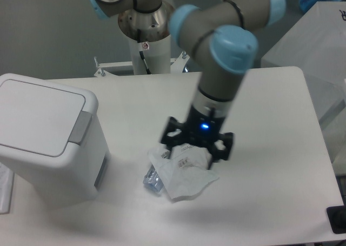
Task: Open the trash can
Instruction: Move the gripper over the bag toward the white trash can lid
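Note:
The trash can [46, 143] is a large white boxy bin at the left of the table. Its flat white lid [38, 113] lies shut, with a grey push-button tab [81, 128] at the right rim. My gripper [195, 155] hangs near the table's middle, well to the right of the bin, well above a small clear-and-white plastic packet [181, 174] with printed text. The fingers are open.
The white table [270, 148] runs to its right edge [319, 132] and front edge. The arm's base column [146, 40] stands at the back. A grey box [313, 46] sits at the right beyond the table. A dark object [336, 220] lies at the lower right corner.

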